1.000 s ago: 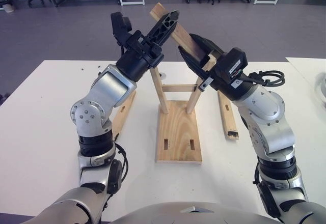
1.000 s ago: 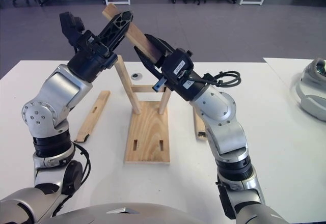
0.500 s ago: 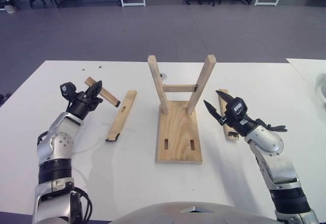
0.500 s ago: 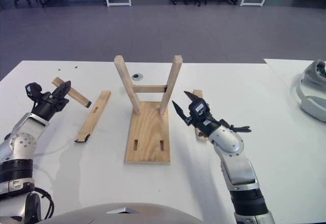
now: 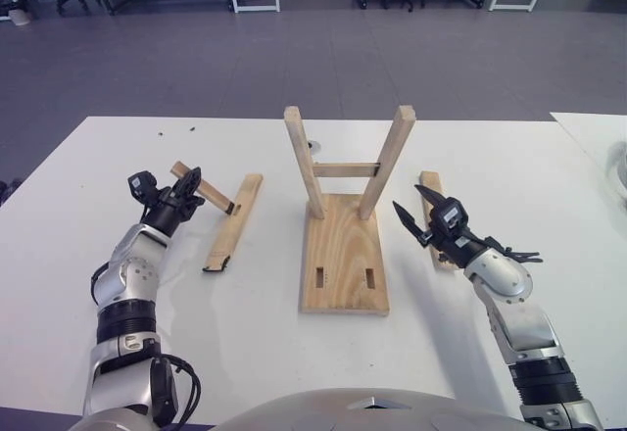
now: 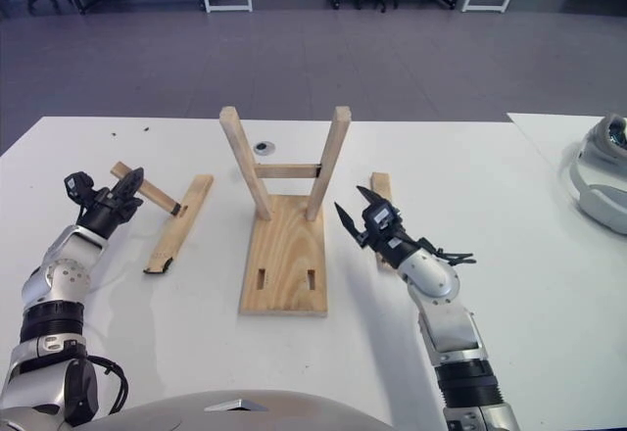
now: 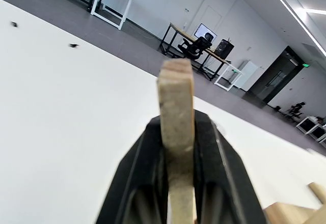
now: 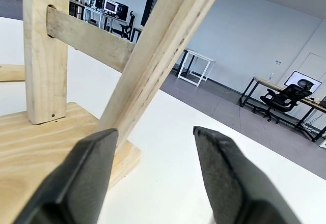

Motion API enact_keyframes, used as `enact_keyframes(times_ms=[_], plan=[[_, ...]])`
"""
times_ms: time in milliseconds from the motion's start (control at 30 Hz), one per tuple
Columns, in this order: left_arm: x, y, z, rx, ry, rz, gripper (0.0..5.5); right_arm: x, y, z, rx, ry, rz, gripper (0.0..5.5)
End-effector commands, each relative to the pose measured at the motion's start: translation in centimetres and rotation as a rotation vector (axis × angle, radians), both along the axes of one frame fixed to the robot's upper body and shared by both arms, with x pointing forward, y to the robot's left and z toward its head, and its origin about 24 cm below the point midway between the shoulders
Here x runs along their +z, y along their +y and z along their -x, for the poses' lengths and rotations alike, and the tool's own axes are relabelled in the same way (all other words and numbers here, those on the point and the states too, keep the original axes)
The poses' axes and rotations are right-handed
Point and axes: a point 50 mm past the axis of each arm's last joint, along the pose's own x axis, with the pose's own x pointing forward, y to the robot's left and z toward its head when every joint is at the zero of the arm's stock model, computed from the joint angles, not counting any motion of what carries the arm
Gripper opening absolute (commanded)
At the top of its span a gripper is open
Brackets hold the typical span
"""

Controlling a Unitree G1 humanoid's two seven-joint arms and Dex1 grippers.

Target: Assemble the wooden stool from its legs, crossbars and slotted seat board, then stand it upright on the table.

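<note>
Left eye view shows you the white table (image 5: 245, 353) with the slotted seat board (image 5: 343, 255) lying flat in the middle. Two legs stand up from its far end, the left leg (image 5: 304, 162) and the right leg (image 5: 387, 162). One crossbar (image 5: 345, 169) joins them partway up. You can see two slots near the front end of the board.

Your left gripper (image 5: 186, 191) sits low over the table on the left. It is squeezed tight on a short wooden bar (image 5: 214, 194). The left wrist view shows you the black fingers pressed on both sides of the bar. The bar's far end reaches to a loose leg (image 5: 233, 220) lying flat just left of the board.

Your right gripper (image 5: 407, 199) is just right of the board, near the right leg. Its fingers are spread wide and hold nothing. Another loose leg (image 5: 429, 180) lies flat on the table behind it.
</note>
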Motion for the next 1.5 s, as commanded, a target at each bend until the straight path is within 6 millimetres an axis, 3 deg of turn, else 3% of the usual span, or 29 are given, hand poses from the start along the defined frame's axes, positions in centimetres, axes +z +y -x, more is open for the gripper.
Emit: enact_keyframes(times_ms=[33,267,433,600,967,1100,1200,1367,1500], plan=[[-2.0,-0.4,0.6,-0.009,0.097,-0.027,0.39,0.1,0.3,-0.2,0.007,-0.015,0.011,2.75],[2.3,-0.4,-0.7,-0.005,-0.08,-0.027,0.39,0.0,0.2,-0.2,-0.001,-0.016,0.01,2.75],[1.9,-2.1,-0.4,-0.024,-0.063,0.02,0.39,-0.2,0.3,0.0,-0.003,-0.011,0.008,2.75],[0.8,-2.3,0.4,0.0,-0.019,0.029,0.39,-0.4,0.4,0.1,-0.008,-0.008,0.008,2.75],[-4.4,-1.6,2.0,0.039,0.225,-0.123,0.39,-0.4,0.6,-0.1,-0.014,-0.015,0.024,2.75],[-8.5,-0.8,5.6,-0.026,0.452,-0.347,0.4,-0.4,0.4,-0.1,-0.024,-0.024,0.047,2.75],[-10.7,-0.9,7.8,-0.088,0.557,-0.403,0.4,-0.4,0.4,-0.1,-0.022,-0.029,0.064,2.75],[-12.3,-2.6,8.7,-0.26,0.599,-0.504,0.4,-0.3,0.6,-0.3,-0.005,-0.042,0.094,2.75],[-12.1,-3.6,7.8,-0.359,0.593,-0.584,0.4,-0.3,0.8,-0.4,0.008,-0.048,0.112,2.75]])
